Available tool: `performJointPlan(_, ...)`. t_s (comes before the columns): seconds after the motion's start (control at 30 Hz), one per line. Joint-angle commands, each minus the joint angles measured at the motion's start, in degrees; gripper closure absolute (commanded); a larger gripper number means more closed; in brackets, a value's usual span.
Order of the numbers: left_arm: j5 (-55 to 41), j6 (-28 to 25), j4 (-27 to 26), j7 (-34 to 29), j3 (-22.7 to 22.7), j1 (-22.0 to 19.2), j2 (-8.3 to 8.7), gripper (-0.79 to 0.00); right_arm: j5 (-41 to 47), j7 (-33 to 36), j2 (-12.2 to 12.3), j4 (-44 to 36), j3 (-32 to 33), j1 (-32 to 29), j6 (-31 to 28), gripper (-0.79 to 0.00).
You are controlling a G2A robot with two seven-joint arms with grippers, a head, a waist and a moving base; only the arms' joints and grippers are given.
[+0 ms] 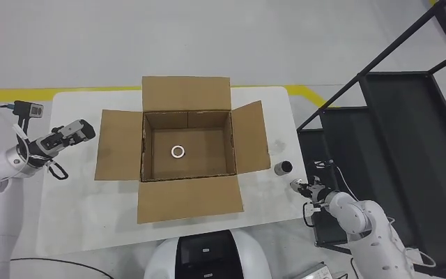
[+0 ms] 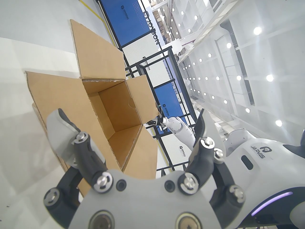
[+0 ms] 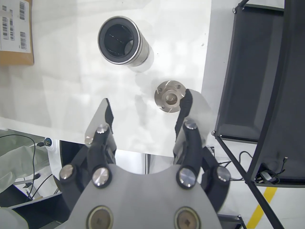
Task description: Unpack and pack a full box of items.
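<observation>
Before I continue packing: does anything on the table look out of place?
The small metal flange sits close to the table edge, by the open right gripper; a nudge might drop it. Nothing else stands out.

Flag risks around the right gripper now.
1. The flange sits near the table edge, and one finger of the open right gripper is right beside it, off-centre; closing may knock it off.
2. The bearing stands close by; an arm sweep could tip it.
</observation>
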Motion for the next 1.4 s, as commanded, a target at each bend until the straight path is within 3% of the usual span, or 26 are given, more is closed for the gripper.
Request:
performJointPlan(0.0,0.0,0.0,0.0,0.0,0.0,0.0,0.00,-0.785,0.0,0.0,0.0,0.0,0.0,0.0,0.0,-0.785)
performJointPlan(0.37,0.0,0.0,0.0,0.0,0.0,0.0,0.00,-0.785,-0.2,0.0,0.0,0.0,-0.2,0.1,-0.2,-0.785)
performJointPlan(0.73,0.0,0.0,0.0,0.0,0.0,0.0,0.00,-0.785,-1.1,-0.6,-0.1,8.4,-4.0,6.9,1.4,-0.785)
performJointPlan(0.9,0.0,0.0,0.0,0.0,0.0,0.0,0.00,-0.785,0.1,-0.2,-0.1,12.2,-4.7,8.6,1.6,-0.610)
performJointPlan(1.03,0.0,0.0,0.0,0.0,0.0,0.0,0.00,-0.785,0.4,-0.3,-0.1,14.0,-5.1,9.2,2.2,-0.619)
performJointPlan(1.2,0.0,0.0,0.0,0.0,0.0,0.0,0.00,-0.785,0.7,-0.6,-0.1,16.0,-5.6,10.2,2.6,-0.486)
performJointPlan(1.37,0.0,0.0,0.0,0.0,0.0,0.0,0.00,-0.785,0.6,-0.9,0.0,17.6,-5.9,11.0,3.4,-0.480)
